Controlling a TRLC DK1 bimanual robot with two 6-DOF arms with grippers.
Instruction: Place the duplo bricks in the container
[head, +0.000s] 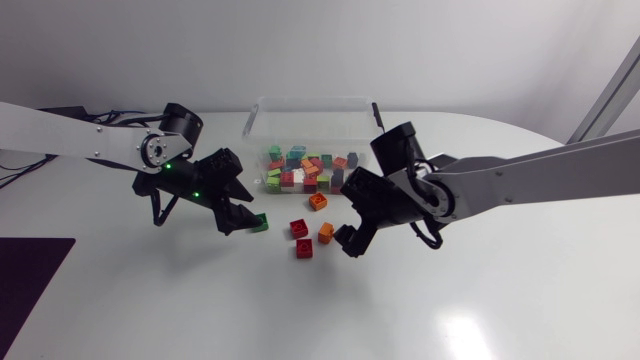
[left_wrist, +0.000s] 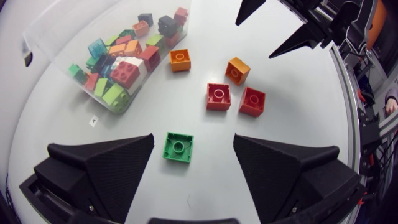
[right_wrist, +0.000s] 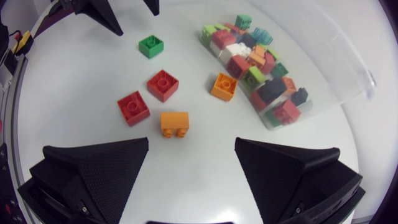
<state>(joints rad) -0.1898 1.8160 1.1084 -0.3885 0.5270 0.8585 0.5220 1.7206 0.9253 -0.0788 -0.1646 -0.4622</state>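
A clear plastic container (head: 256, 116) at the back of the table holds several coloured duplo bricks. In front of it lie five loose bricks. A green brick (left_wrist: 178, 147) sits on the table between the fingers of my open left gripper (left_wrist: 193, 142), untouched. My right gripper (right_wrist: 192, 144) is open too. An orange brick (right_wrist: 174, 123) lies on its side just ahead of it. Two red bricks (right_wrist: 163, 84) (right_wrist: 133, 107) and a second orange brick (right_wrist: 224, 86) lie further ahead. In the head view the left gripper (head: 243, 217) and right gripper (head: 352, 240) flank the loose bricks.
The container (right_wrist: 348, 62) stands beside the right gripper, its bricks piled against the near wall. A dark mat (head: 30, 275) covers the table's front left corner. The table's front half is bare white surface.
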